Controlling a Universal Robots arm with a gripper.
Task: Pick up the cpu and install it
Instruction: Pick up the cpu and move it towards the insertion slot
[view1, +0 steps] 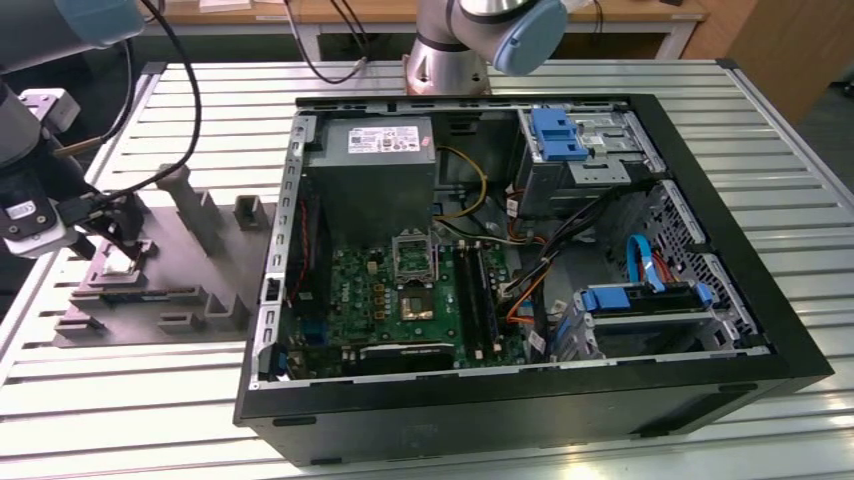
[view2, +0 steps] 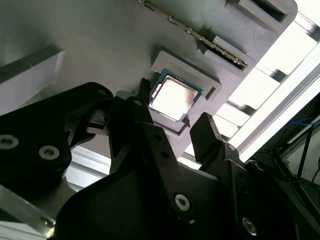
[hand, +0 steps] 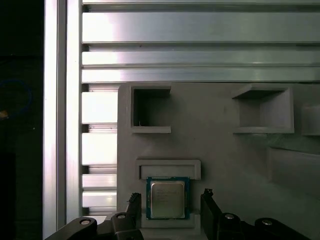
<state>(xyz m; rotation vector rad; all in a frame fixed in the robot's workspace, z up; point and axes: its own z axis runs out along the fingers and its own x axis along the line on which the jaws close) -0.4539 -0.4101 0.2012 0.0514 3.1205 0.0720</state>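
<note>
Exterior view first: your gripper (view1: 118, 250) is at the exterior view's left, down over the grey holder (view1: 180, 290) that sits on the slatted surface (view1: 134, 400) just beside the open case (view1: 534, 410). The cpu (view1: 123, 262) is a pale little square in the holder right under the gripper. That puts it well apart from the socket (view1: 414, 255) on the board inside the case, so nothing's installed yet by the look of it.

Second wrist view: the cpu (view2: 172, 97) lies flat in its raised pocket, shiny top up. The gripper (view2: 172, 114) is spread, with one finger (view2: 145, 130) on each side of it. From this angle I can't tell whether either finger touches the chip's edge.

First wrist view is the one you want to steer by. The cpu (hand: 168, 198) sits square in its pocket and the gripper (hand: 170, 197) straddles it. There's a visible gap between each finger (hand: 134, 205) and the chip, so the gripper's open and holding nothing.

My take on getting this grab right:
- **Centring:** the gap looks a bit wider on one side, so I'd centre up so both fingers land together and the chip doesn't get shoved sideways.
- **Squareness:** keep the fingers square to the chip's edges. A skewed pinch on something that thin would probably tip it.
- **Height:** watch how low you are. The pocket's raised rim sits right next to the chip's sides and could catch the fingertips.
- **Closing:** close slow and light, on the edges and not the top.
</note>
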